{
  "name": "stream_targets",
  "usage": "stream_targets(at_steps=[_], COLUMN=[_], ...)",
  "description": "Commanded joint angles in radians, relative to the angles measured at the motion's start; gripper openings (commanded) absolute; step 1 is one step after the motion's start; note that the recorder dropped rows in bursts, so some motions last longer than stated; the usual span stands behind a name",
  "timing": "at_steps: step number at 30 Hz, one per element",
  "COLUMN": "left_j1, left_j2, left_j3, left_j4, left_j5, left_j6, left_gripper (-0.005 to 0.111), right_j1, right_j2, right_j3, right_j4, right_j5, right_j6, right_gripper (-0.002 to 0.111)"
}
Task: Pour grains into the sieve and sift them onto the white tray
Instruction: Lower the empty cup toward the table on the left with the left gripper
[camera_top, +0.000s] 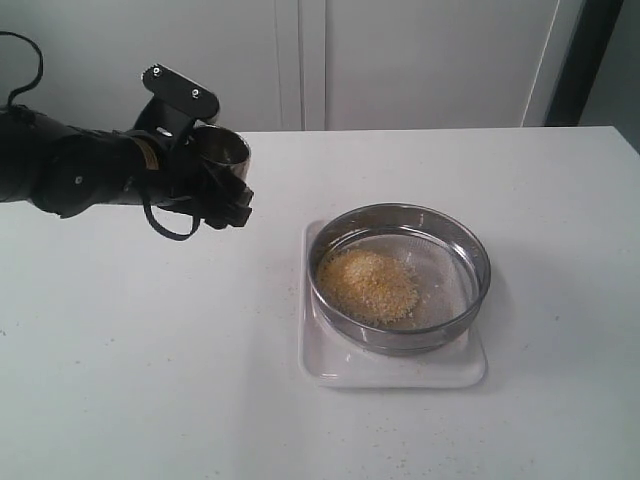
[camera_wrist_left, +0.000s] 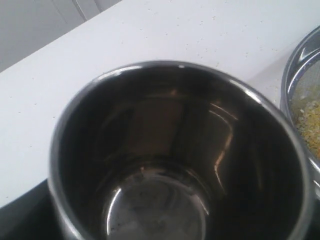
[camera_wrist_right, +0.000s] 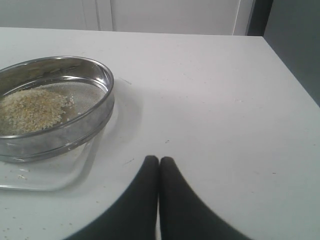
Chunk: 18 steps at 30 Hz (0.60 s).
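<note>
A white surface (camera_top: 150, 350) holds a white tray (camera_top: 400, 372) with a round steel sieve (camera_top: 430, 338) sitting on it. A heap of golden grains (camera_top: 367, 285) lies on the mesh, left of its centre. The left claw (camera_top: 215, 190) grips a small steel cup (camera_top: 222, 150), raised well left of the sieve; the cup looks empty inside. The right claw (camera_wrist_right: 159, 165) has its fingers pressed together on nothing, near the tray. Pouring appears done; sifting appears left to do. No brands or writing are readable.
</note>
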Motion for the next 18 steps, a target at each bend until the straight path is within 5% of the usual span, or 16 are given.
stream_targets(at_steps=[1, 18], left_j1=[0.012, 0.039], left_j2=[-0.017, -0.013], left_j3=[0.005, 0.216], left_j4=[-0.04, -0.335], left_j5=[-0.064, -0.487], left_j6=[0.012, 0.1], left_gripper=[0.0, 0.0], right_j1=[-0.006, -0.006], right_j2=[-0.006, -0.006], right_j3=[0.006, 0.006], right_j4=[-0.002, -0.002], right_j5=[-0.011, -0.011], right_j6=[-0.002, -0.002], right_gripper=[0.0, 0.0])
